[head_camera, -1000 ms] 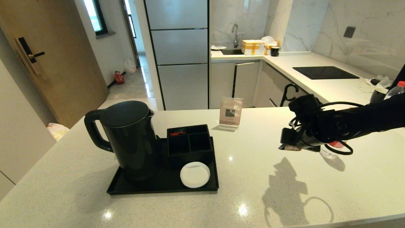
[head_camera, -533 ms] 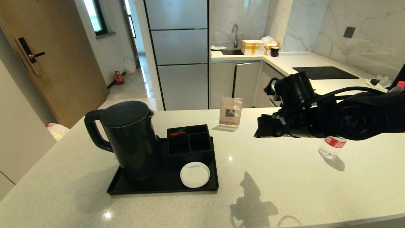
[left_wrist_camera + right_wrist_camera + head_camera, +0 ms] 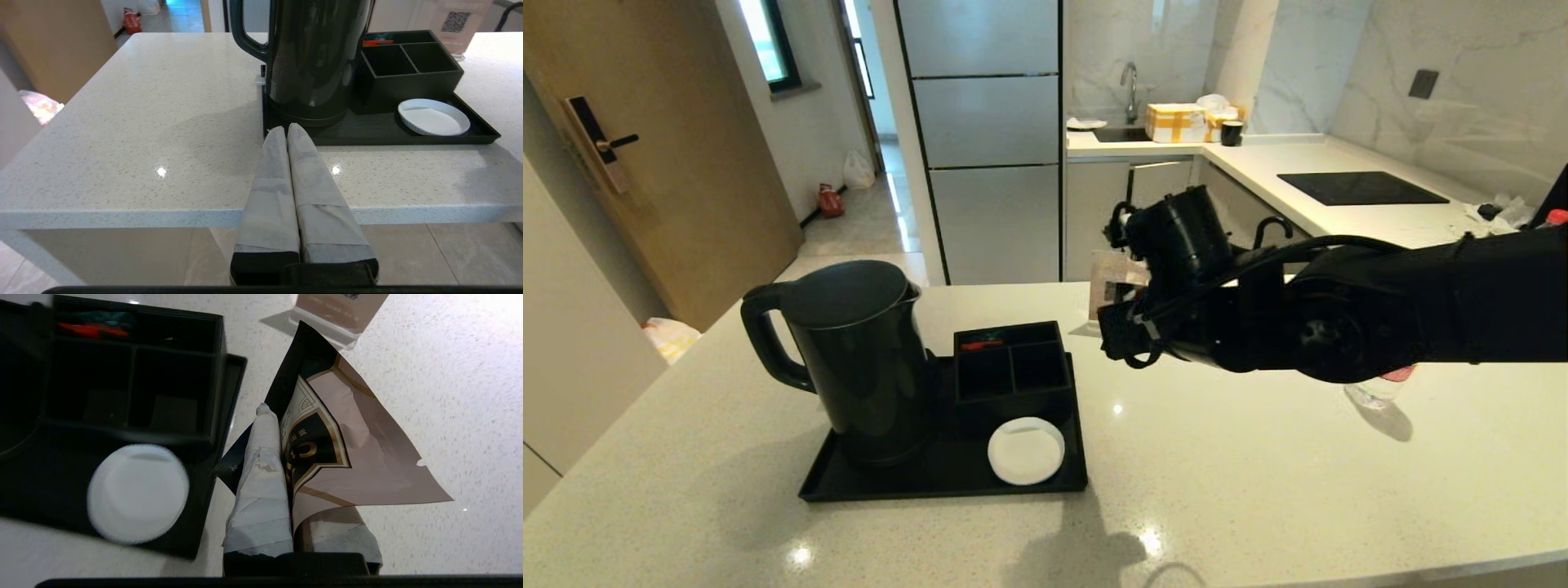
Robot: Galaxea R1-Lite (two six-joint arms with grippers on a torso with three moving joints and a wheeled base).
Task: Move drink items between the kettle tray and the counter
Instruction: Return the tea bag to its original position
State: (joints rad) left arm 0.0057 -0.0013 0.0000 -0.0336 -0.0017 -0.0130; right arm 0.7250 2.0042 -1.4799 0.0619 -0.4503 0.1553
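Head view: the right gripper [image 3: 1123, 339] hangs in the air just beside the right edge of the tray [image 3: 939, 482], near the compartment box [image 3: 1011, 367] and in front of the QR card [image 3: 1112, 282]. The sachet cannot be made out here, hidden by the arm. The bottle [image 3: 1380, 390] stands on the counter [image 3: 1258, 457] well to the right, mostly behind the forearm. The kettle [image 3: 858, 359] fills the tray's left part, and a white dish [image 3: 1026, 450] lies at its front right.

Left wrist view: the left gripper [image 3: 289, 132] hovers off the counter's near edge, jaws together on nothing — parked.

Right wrist view: the right gripper [image 3: 274, 416] is clamped on the sachet [image 3: 343, 457], which juts beyond the fingertips, creased. The pinch sits on one edge, so the sachet will likely flop.

The step appears to be carrying the sachet to the tray. To do it well, go further over the tray, aim for bare black floor or an empty compartment — not the dish — then lower until the sachet nearly touches before parting the jaws, or it may flutter off.
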